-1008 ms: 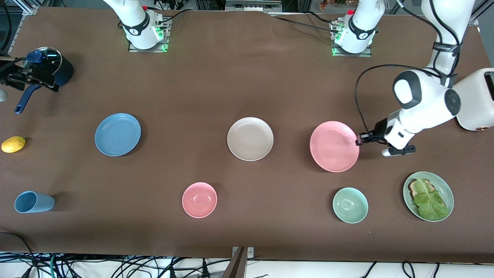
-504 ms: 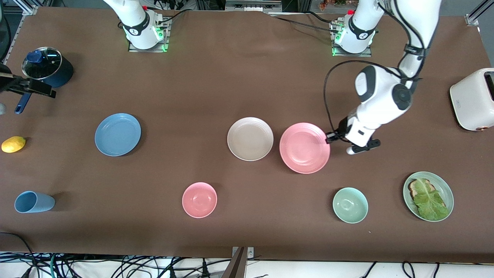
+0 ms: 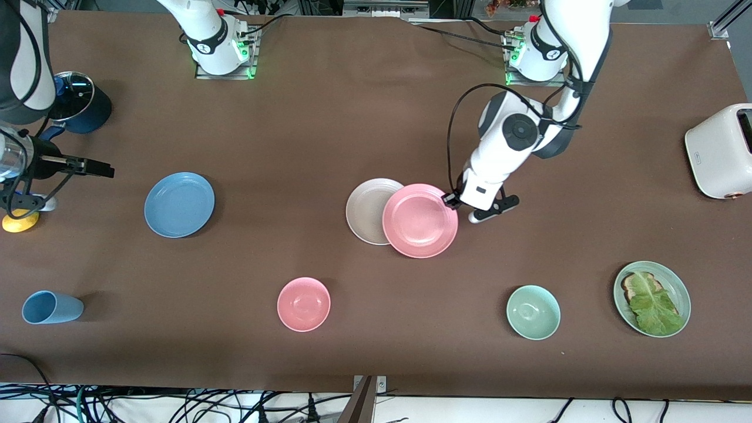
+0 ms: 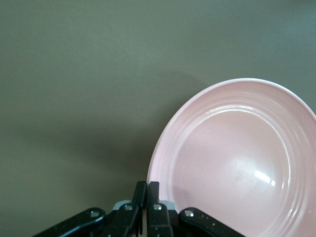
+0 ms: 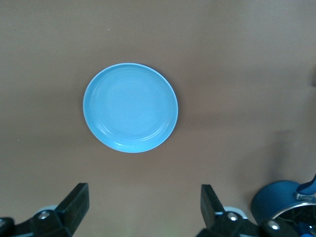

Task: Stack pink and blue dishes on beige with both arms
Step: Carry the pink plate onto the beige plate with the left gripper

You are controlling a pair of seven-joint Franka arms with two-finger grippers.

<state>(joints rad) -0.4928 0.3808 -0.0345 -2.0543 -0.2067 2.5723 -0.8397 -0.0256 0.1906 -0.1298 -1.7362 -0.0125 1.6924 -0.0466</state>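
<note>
My left gripper is shut on the rim of the pink plate, which overlaps the beige plate on the side toward the left arm's end. The left wrist view shows the gripper with its fingers pinched on the pink plate's edge. The blue plate lies flat toward the right arm's end. My right gripper hangs open over the table between the pot and the blue plate. In the right wrist view the blue plate lies ahead of the open, empty gripper.
A pink bowl, a green bowl, a blue cup and a green plate with toast and lettuce lie nearer the front camera. A lidded dark pot and a lemon sit at the right arm's end, a toaster at the left arm's.
My left arm has carried the pink plate toward the right arm's end until it overlaps the beige plate. My right arm has swung from the pot toward the blue plate.
</note>
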